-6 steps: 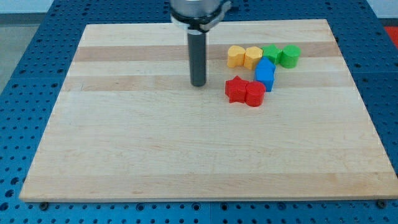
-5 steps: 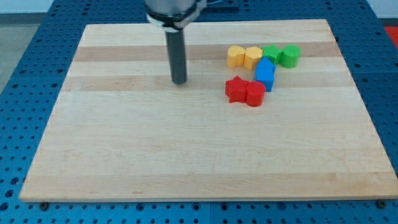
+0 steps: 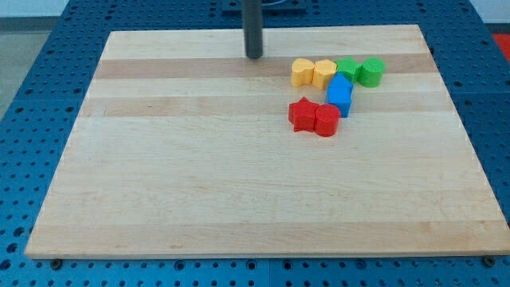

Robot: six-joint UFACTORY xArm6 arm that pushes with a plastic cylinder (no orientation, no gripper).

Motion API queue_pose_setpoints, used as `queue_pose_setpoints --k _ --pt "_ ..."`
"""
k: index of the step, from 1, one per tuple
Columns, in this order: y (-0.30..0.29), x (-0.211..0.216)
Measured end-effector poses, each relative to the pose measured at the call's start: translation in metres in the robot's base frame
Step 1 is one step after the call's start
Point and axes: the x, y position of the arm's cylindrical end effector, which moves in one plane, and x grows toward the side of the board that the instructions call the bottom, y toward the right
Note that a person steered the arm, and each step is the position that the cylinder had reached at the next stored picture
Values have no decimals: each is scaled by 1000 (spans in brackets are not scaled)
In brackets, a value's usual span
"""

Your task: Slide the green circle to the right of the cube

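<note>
The green circle [image 3: 371, 71] sits near the board's top right, touching a green star-like block [image 3: 347, 68] on its left. The blue cube [image 3: 340, 95] lies just below and left of the green pair. My tip [image 3: 253, 57] is near the view's top, well left of all the blocks, about level with the yellow ones and touching none.
Two yellow blocks [image 3: 302, 72] [image 3: 324, 72] stand side by side left of the green star. A red star [image 3: 302, 115] and a red round-edged block [image 3: 327, 121] touch each other below the cube. The wooden board [image 3: 159, 175] rests on a blue pegboard.
My tip first moved left, then up toward the view's top and a little right. No block has moved.
</note>
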Motion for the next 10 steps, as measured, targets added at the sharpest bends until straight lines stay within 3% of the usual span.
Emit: queue_pose_setpoints --k 1,4,10 --pt "38 0" --pt "42 -2" --pt "146 -1"
